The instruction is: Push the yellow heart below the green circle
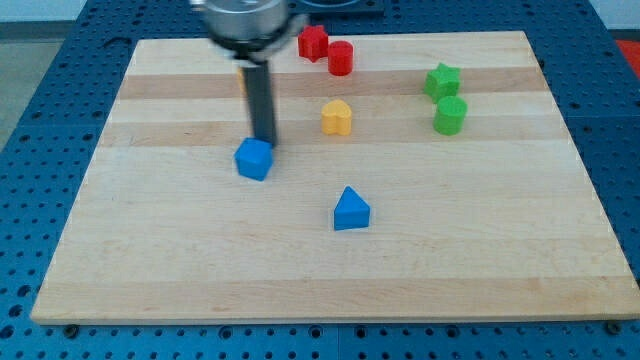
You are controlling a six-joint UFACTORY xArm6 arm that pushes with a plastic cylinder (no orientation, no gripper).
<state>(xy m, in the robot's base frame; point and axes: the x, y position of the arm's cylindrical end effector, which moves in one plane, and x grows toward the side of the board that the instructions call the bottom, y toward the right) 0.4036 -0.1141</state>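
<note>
The yellow heart (337, 117) sits on the wooden worktop (480, 260) in the upper middle of the view, well to the view's left of the green circle (450, 115), which stands just below a green star-like block (442, 80). Two red blocks (327, 50) lie near the view's top, just above the heart. My tip (264, 141) rests left of the heart, touching or almost touching the top edge of a blue cube (254, 159); a blue triangle (351, 210) lies lower, toward the middle. There is no claw on this rod, so it neither clenches nor releases anything. The risks, as I judge them: a straight push rightward would drive the heart into the green circle instead of under it, and an off-centre contact could spin the heart aside. Sweeping away carelessly could also drag the blue cube along.
</note>
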